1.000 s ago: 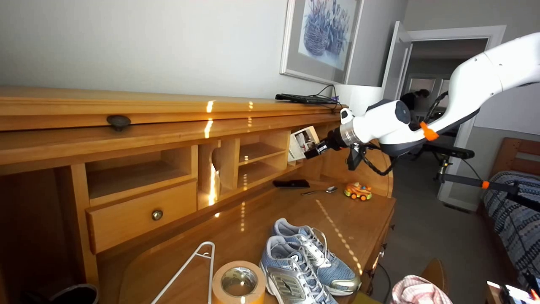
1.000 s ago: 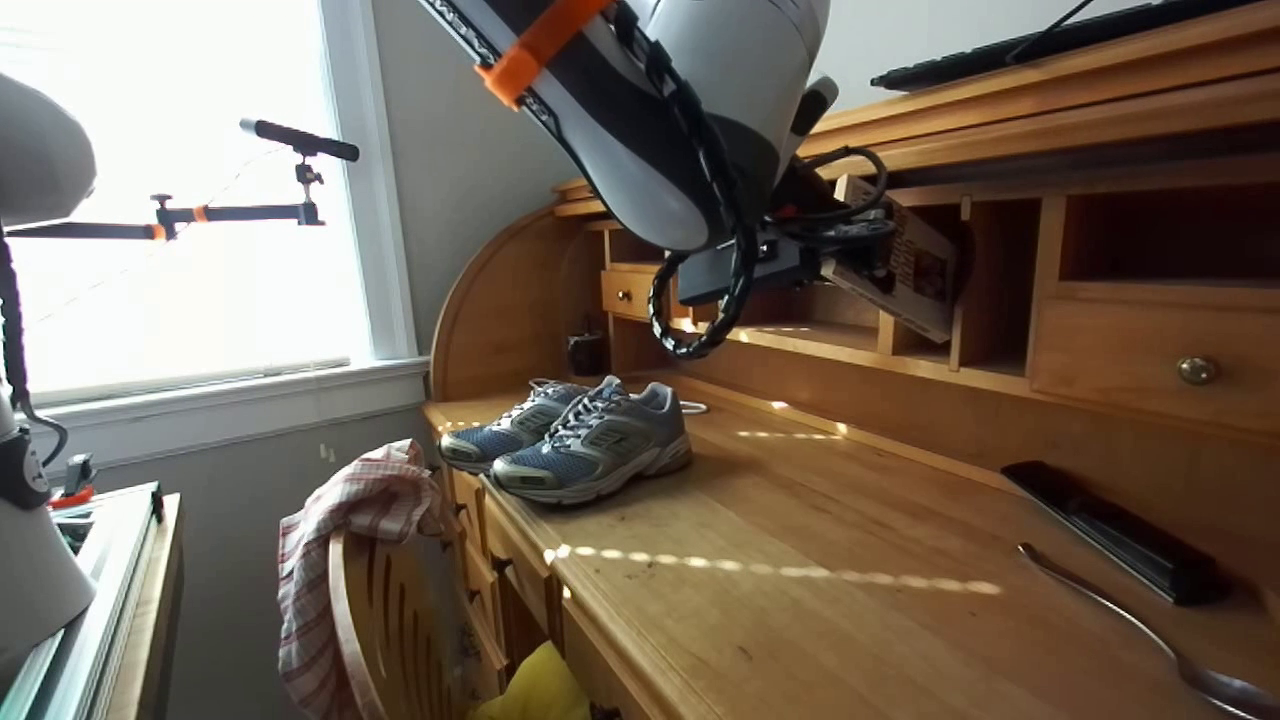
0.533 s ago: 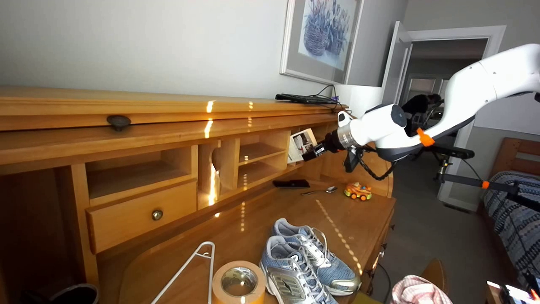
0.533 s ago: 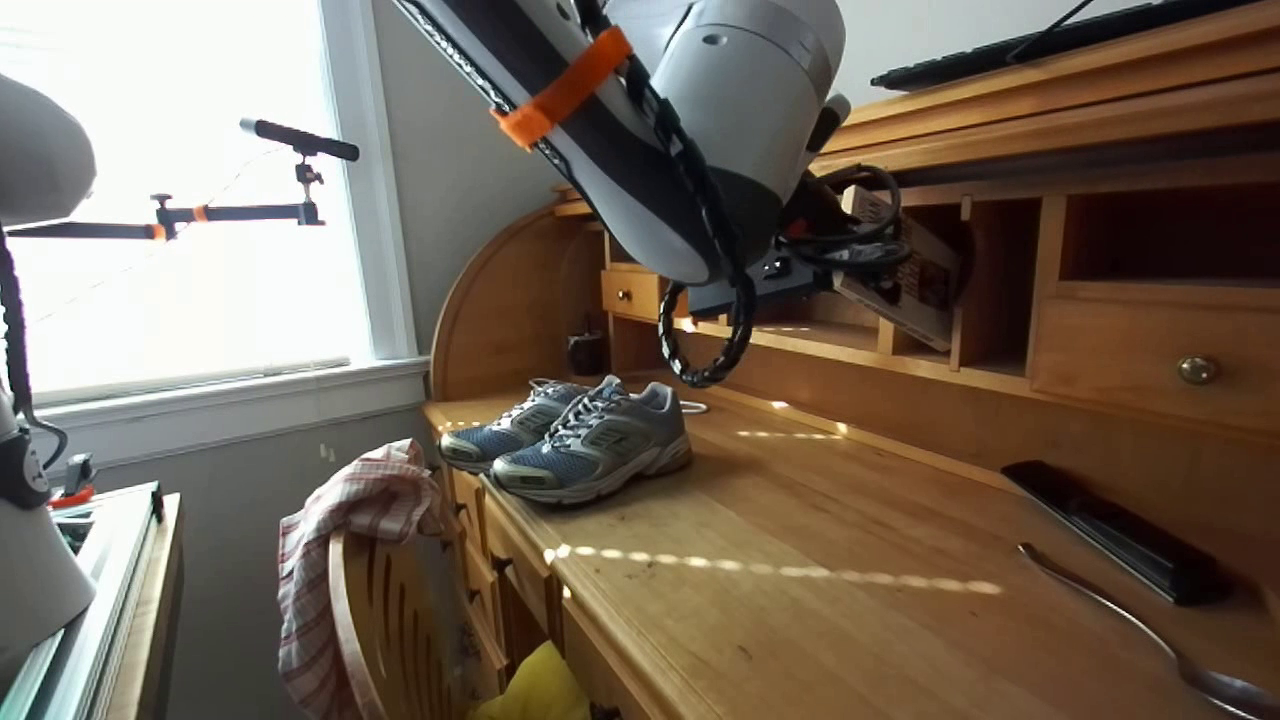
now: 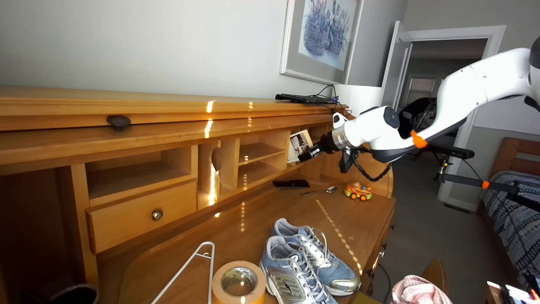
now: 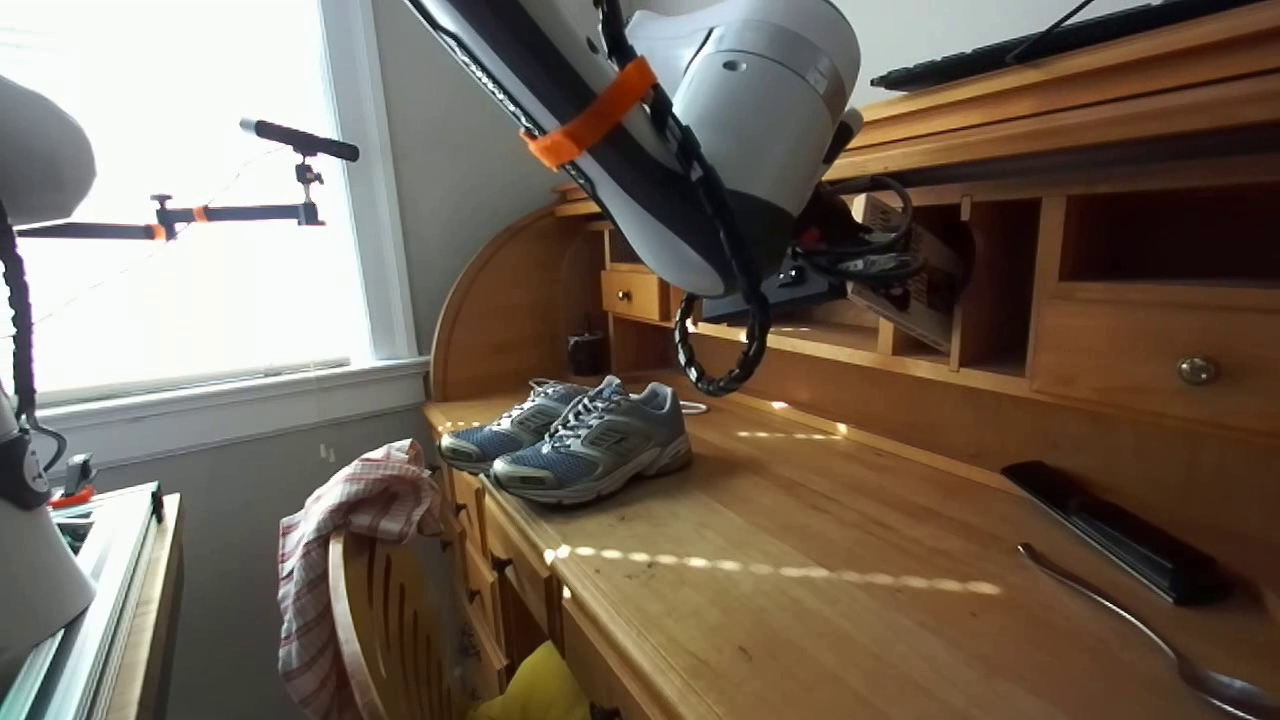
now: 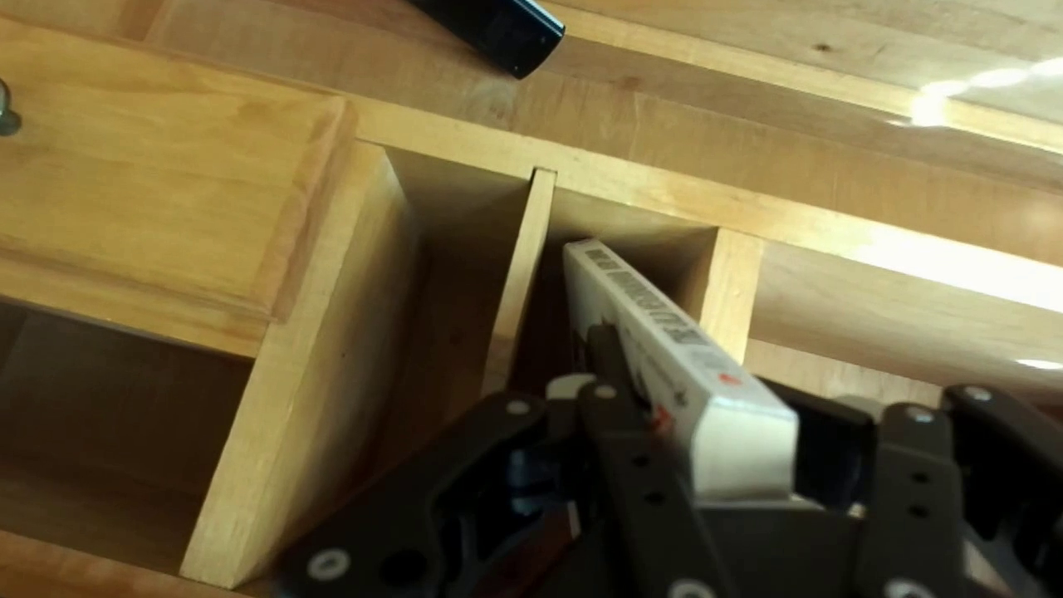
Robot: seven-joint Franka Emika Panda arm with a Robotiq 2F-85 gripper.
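Jointed black gripper (image 7: 693, 370) clasps a slim, flat-sided, lettered white box (image 7: 664, 328).

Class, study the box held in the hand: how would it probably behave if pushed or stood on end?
The box looks fairly stiff: its edges run straight. With flat faces, it would probably slide, not roll. Being narrow, it might tip if stood upright.
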